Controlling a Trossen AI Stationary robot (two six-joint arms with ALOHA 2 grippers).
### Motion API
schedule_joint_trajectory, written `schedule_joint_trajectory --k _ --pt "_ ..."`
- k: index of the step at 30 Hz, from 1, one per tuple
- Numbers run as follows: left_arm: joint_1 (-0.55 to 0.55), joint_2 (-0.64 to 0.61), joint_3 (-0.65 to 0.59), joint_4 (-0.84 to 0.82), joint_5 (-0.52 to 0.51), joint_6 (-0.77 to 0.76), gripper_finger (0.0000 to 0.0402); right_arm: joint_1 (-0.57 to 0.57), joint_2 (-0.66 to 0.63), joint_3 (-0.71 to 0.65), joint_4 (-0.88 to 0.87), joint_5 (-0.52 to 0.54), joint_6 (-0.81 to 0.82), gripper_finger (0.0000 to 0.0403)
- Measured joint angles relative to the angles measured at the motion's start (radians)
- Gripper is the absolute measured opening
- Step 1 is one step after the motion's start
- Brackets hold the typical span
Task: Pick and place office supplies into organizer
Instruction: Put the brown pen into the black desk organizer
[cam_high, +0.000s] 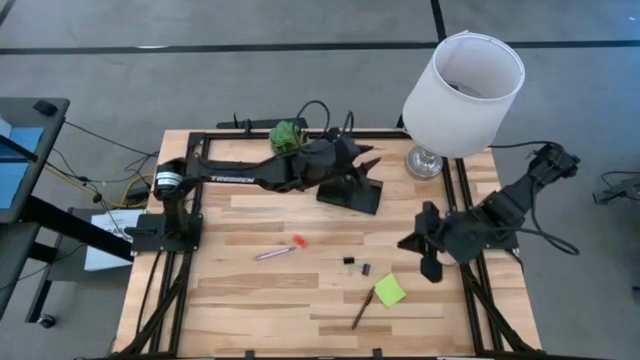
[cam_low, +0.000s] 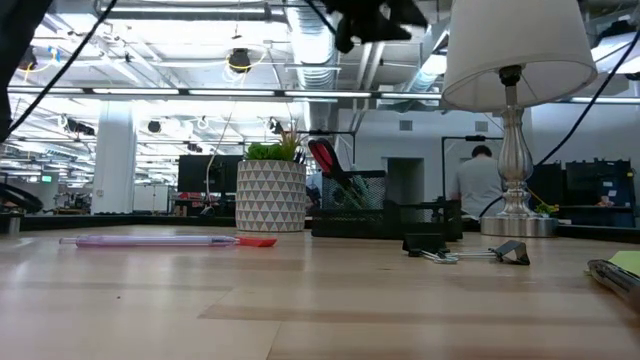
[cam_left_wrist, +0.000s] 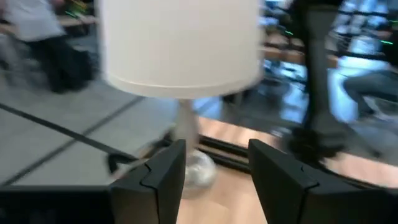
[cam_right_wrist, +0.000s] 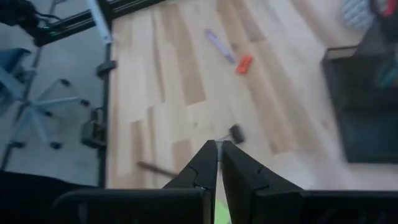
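My left gripper hovers open over the black organizer near the far edge, its fingers pointing toward the lamp. Red-handled scissors stand in the organizer's tall compartment. My right gripper is shut, holds nothing and hangs above the table's right side. Flat on the wood lie a pink pen, an orange eraser, two black clips, a lime-green sticky pad and a brown pencil. In the right wrist view a clip lies just beyond the shut fingertips.
A white-shaded lamp stands at the far right, close to the organizer. A patterned plant pot sits left of the organizer. Black frame rails run along the table's sides. Bare wood lies at the near left. A person is in the room behind.
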Motion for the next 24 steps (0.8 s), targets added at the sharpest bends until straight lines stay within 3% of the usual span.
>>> schedule_joint_trajectory --k 10,17,24 --pt "-0.117 -0.015 0.048 -0.27 0.243 -0.116 0.0167 0.135 0.016 0.0 -0.007 -0.031 0.14 0.0012" --pt "-0.208 -0.015 0.048 -0.374 0.317 -0.209 0.0167 0.197 0.081 0.0 -0.007 -0.039 0.193 0.0012" --pt "-0.29 -0.015 0.047 -0.488 0.314 -0.275 0.0167 0.214 0.165 0.0 0.014 -0.076 0.194 0.0012"
